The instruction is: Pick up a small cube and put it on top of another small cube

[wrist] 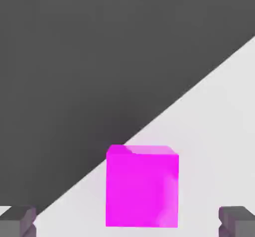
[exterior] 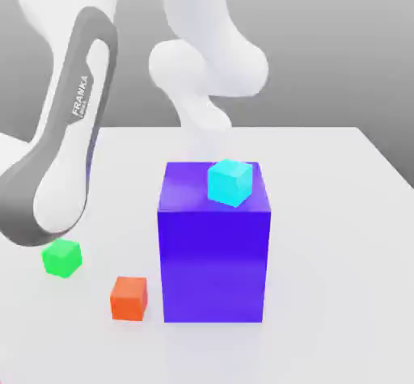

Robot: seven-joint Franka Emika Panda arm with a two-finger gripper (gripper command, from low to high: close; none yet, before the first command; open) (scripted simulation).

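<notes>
Hand view, near to far. The tool [wrist: 127,222] is fully open, its two fingers wide apart; nothing is gripped. The small magenta cube [wrist: 142,190] lies beyond the fingertips, between their lines and clear of both. It rests on the white desk [wrist: 219,126], near a straight diagonal edge. A plain dark grey area [wrist: 74,66] adjoins that edge.

Exterior view, near to far. The small orange cube [exterior: 128,299] rests on the desk, just beside the large blue block [exterior: 214,265], toward the exterior view's left. The small cyan cube [exterior: 230,182] sits on the block's top face, toward the exterior view's right. The small green cube [exterior: 62,258] rests farther back than the orange cube and farther to the exterior view's left. Above it, the white-and-grey arm [exterior: 61,132] is marked "FRANKA"; the smaller line beneath is unclear.
</notes>
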